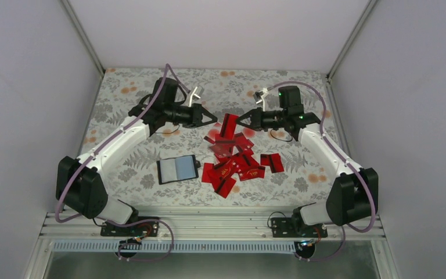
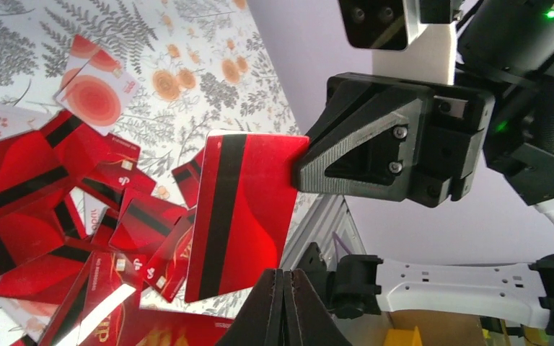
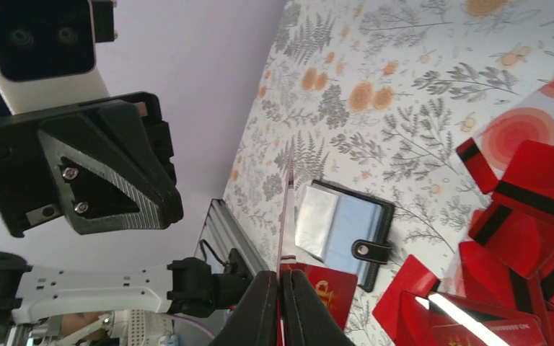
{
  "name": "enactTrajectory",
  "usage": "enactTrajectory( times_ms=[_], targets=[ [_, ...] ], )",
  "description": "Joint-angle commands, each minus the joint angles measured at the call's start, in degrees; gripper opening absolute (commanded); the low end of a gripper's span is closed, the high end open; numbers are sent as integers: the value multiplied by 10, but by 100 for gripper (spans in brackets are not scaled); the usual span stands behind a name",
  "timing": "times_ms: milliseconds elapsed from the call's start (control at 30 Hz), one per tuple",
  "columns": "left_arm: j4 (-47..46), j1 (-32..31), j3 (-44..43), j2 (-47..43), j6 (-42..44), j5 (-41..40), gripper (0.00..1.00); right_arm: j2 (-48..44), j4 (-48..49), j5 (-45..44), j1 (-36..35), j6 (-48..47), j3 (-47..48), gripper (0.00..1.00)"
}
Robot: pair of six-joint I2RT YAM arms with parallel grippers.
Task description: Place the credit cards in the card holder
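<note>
Your right claw (image 1: 245, 120) is pinching one credit card (image 1: 229, 125) mid-frame.
Your left claw (image 1: 212, 120) is hovering closed just left of it.

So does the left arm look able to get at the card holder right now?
Probably yes. The card holder lies open on the table on the left arm's side, beside the pile of credit cards, with nothing on it. The left hand is shut and looks empty.

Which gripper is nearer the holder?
Left. The left gripper hangs beyond the holder; the right gripper, pinching a card, is farther right above the pile.
</note>
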State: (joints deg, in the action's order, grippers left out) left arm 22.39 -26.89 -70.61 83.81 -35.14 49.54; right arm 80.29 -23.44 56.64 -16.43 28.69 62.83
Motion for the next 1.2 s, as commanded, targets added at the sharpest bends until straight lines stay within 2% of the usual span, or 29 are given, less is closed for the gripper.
enactTrajectory(
  times_ms=[0,67,100,133,300,367,467,567,700,800,1033,1167],
  targets=[
    [14,-3,15,-16,16,-28,2,9,-30,-61,1,-4,-7,4],
    [40,-4,18,-19,39,-57,3,16,-32,-65,1,-7,-12,4],
    [36,-4,26,-26,47,-58,8,16,-27,-56,2,-9,-15,4],
    [23,-4,45,-34,52,-52,21,15,-21,-42,1,-11,-18,4],
    [-82,-2,124,-75,39,-5,65,6,3,21,1,-8,-17,4],
    [-123,0,146,-82,29,14,76,4,18,48,1,4,-17,4],
    [-182,5,169,-86,8,44,85,-4,48,82,1,31,-18,4],
    [-228,14,180,-84,-14,67,84,-4,61,111,1,46,-12,4],
    [-300,24,187,-72,-56,102,71,-5,66,147,2,52,6,4],
    [-310,25,176,-57,-61,117,61,-5,73,169,1,59,18,4],
    [-319,24,155,-37,-66,153,50,-6,79,187,-7,69,37,4],
    [-327,23,142,-32,-71,165,39,-2,89,188,-12,78,42,4]
  ],
)
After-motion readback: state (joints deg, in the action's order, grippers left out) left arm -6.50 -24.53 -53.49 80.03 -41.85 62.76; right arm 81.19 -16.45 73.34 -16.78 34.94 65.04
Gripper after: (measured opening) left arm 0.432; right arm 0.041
